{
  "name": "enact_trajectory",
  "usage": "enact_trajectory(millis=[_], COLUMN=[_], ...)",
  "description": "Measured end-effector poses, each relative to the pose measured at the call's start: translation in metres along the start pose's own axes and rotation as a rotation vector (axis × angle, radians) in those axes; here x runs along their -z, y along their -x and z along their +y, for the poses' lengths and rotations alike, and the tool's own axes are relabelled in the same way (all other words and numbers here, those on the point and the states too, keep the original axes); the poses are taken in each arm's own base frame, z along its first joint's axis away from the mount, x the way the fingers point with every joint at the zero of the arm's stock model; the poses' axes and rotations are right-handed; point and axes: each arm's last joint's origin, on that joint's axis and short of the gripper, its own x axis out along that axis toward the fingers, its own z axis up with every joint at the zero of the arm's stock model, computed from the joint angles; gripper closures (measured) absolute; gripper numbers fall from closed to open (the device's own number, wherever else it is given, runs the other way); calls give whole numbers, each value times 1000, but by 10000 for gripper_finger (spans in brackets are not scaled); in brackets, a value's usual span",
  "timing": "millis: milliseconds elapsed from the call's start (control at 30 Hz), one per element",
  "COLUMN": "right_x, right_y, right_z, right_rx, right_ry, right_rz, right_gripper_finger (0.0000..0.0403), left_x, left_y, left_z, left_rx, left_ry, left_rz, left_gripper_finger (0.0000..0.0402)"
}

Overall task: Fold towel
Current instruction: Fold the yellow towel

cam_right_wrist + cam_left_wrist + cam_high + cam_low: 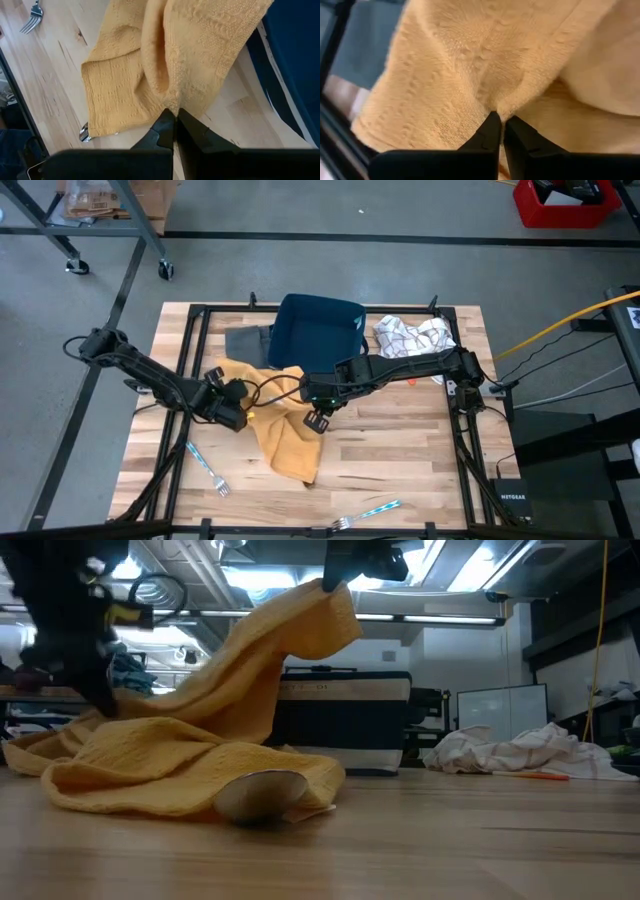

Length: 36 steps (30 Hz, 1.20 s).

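Jaws of left gripper (499,131) and right gripper (173,125) clench the crumpled yellow waffle-weave towel (278,428), beside the dark blue bin (318,330).

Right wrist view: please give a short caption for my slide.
Right pincer shut on a fold of the yellow towel, lifted above the wooden table.

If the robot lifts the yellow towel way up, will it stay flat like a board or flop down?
Probably flop. The towel already sags in a curve from the right gripper, shut on one edge, down to a crumpled heap on the table. It bunches into soft folds where the left gripper pinches it, so it likely bends anywhere. It looks light and should drape rather than slip.
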Motion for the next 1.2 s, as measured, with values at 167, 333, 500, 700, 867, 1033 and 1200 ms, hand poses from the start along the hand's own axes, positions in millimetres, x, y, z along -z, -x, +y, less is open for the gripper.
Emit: enact_trajectory(millis=[167,333,500,700,867,1033,1200], right_x=[0,-1,-1,-1,-1,0,0], right_y=[0,0,0,0,0,0,0], right_z=[0,-1,-2,-1,-1,-1,0], right_rx=[0,40,49,48,29,21,20], right_ry=[2,15,56,53,49,49,50], right_rz=[0,-28,-31,-32,-19,-14,-14], right_gripper_finger=[391,391,391,391,391,391,391], left_x=[-20,-34,-37,-34,-28,-24,-21], left_y=[31,61,83,86,75,63,51], left_z=[0,4,12,8,-1,-10,-18], left_rx=[162,268,362,382,369,341,331], left_ry=[-6,-13,-26,-13,-38,-59,-67], left_rz=[-3,-53,-35,-34,-18,6,14], left_gripper_finger=[400,400,400,391,369,340,329])
